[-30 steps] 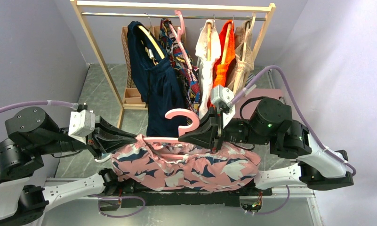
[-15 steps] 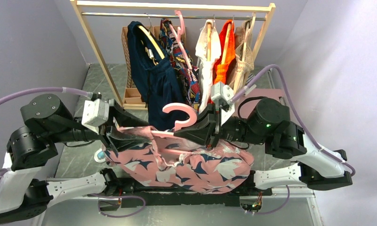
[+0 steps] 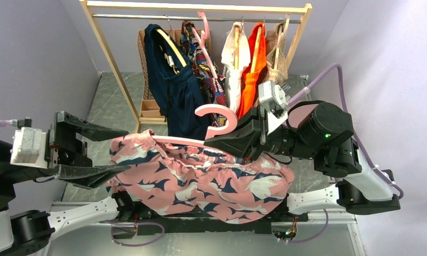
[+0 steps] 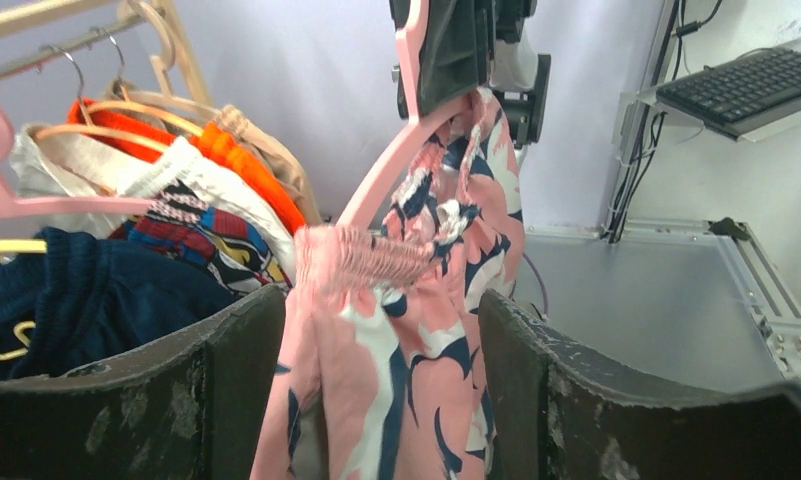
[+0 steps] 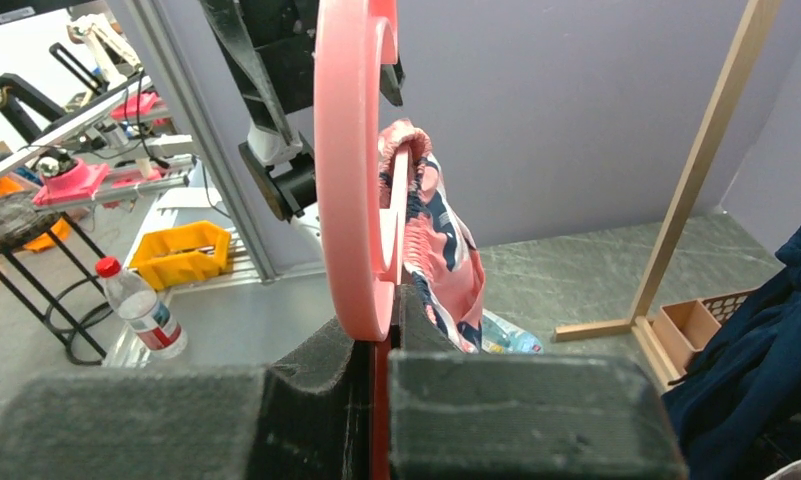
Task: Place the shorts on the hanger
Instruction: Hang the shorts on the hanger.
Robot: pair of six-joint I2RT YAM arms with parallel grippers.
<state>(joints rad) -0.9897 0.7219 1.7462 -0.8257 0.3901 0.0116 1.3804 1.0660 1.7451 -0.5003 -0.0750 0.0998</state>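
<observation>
Top camera high at the near side, looking down toward the far clothes rack [image 3: 200, 6], left wrist camera close, facing right at the shorts [image 4: 386, 340], right wrist camera closer, facing left past the hanger [image 5: 338, 150], all see both.

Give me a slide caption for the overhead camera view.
Right gripper clamps the pale-pink plastic hanger carrying the pink wave-print fabric shorts; the open left gripper flanks their end.

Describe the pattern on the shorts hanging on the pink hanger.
The shorts are pink with navy and white wave-like shapes; clearest in top external view.
</observation>
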